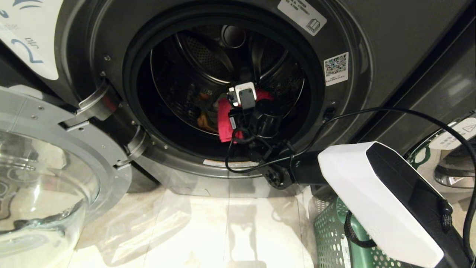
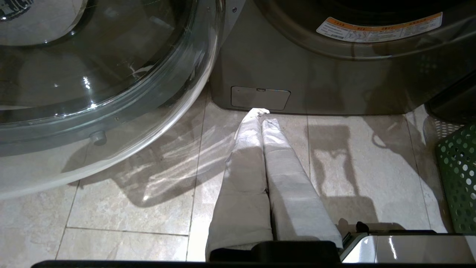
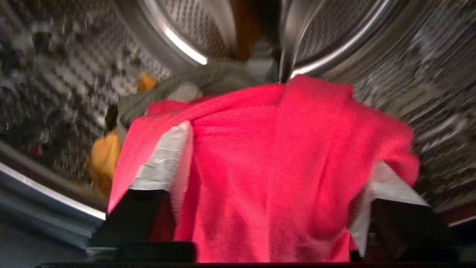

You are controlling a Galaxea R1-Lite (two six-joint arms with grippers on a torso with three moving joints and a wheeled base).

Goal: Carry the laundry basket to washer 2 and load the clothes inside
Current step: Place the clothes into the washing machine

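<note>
Right end effector (image 3: 267, 178) fingers spread; left end effector (image 2: 262, 115) closed, parked.

Left gripper (image 2: 264, 115) is pinched closed, pointing at the little service hatch (image 2: 260, 98) on washer 2 (image 2: 334, 82). Open glass door (image 2: 111, 74) bulges at 10 o'clock, green laundry basket (image 2: 459, 178) sits at 3 o'clock on the tile floor (image 2: 130, 223).

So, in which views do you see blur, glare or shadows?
Right wrist view: the drum wall is streaked with motion blur behind the pink-red garment. Left wrist view: bright glints on the glass door, shadows across the floor tiles. Head view: the drum interior is dark.
</note>
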